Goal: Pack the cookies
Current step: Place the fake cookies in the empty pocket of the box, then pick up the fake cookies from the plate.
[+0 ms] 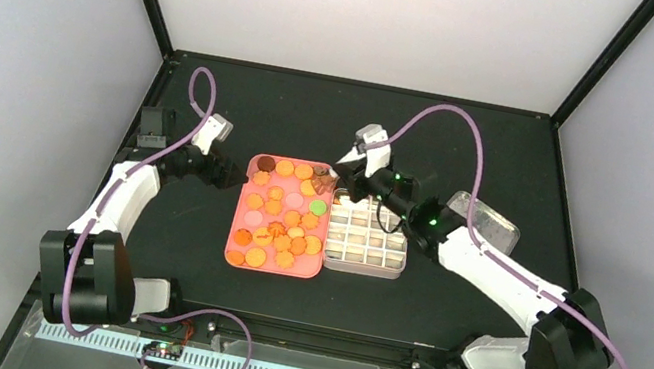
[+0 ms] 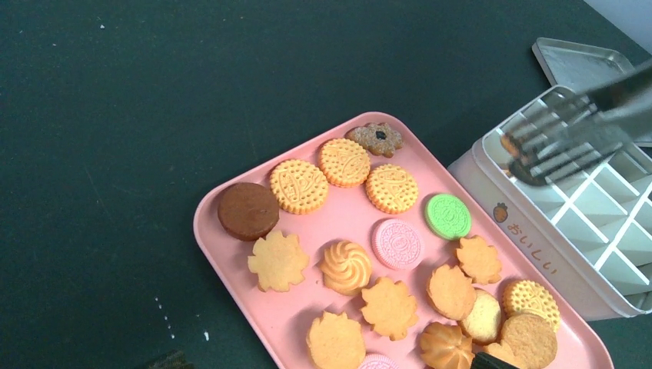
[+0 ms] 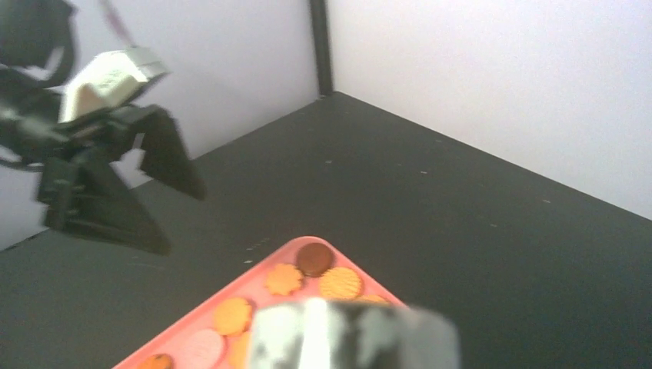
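Cookies (image 2: 344, 162): laid in one layer on the pink tray (image 2: 315, 227) at the middle of the table (image 1: 315, 111); mostly orange, some pink, one green, one dark brown.
Tray edges: the white compartment box (image 2: 530, 238) is set just beside the right edge; a grey lid (image 2: 573, 61) lies beyond it.
Right gripper (image 1: 353, 171): closed around the metal tongs (image 2: 569, 127), held over the box's far left part.
Left gripper (image 3: 178, 221): fingers spread wide, nothing held, near the tray's far left corner.
Surface: black table, widest bare at the far side; pale walls behind.
Views: the tongs are blurred in the left wrist view; the spread fingers are seen clearly only from the right wrist.
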Tool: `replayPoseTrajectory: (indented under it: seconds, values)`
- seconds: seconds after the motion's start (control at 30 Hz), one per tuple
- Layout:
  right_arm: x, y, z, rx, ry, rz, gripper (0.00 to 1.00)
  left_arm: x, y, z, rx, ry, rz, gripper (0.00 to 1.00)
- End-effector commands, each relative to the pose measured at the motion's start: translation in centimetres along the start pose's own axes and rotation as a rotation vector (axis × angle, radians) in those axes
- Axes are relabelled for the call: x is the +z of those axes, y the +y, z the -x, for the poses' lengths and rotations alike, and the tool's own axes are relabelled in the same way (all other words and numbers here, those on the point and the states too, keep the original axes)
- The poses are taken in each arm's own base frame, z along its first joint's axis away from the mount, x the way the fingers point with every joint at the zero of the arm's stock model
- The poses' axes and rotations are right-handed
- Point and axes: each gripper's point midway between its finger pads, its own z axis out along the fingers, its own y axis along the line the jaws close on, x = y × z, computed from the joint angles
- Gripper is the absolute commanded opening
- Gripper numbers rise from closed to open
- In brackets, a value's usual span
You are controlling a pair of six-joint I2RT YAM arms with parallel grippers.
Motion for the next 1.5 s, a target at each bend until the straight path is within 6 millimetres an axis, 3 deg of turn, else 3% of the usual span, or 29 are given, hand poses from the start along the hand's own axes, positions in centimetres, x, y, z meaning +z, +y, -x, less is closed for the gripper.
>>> replayPoseTrajectory:
  seconds: [0.0,0.23,0.37,0.7,0.93,1.13,1.47]
  values:
    - [0.4,4.3,2.2,-0.036,-0.053,0.101,0.26,-1.0,-0.4,2.2,0.056,-0.047,0.001,0.97]
    - [2.6,8.6,-0.1,-0.028,-0.007,0.188,0.26,-1.3,0.1,2.4,0.064,-0.046,0.039,0.97]
    - [3.5,9.8,-1.0,-0.045,0.009,0.195,0.26,-1.3,0.1,2.4,0.066,-0.044,0.042,0.97]
    - [5.5,8.2,-2.2,-0.085,0.032,0.093,0.26,-1.3,0.0,2.3,0.068,-0.042,0.035,0.97]
    - [6.4,8.2,-3.8,-0.075,0.071,0.096,0.28,-1.3,0.0,2.3,0.068,-0.04,0.034,0.97]
    - [6.8,8.0,-5.9,-0.067,0.112,0.094,0.35,-1.4,-0.1,2.3,0.076,-0.039,0.033,0.98]
    - [6.8,7.5,-6.9,-0.074,0.132,0.072,0.31,-1.3,-0.2,2.2,0.073,-0.037,0.026,0.97]
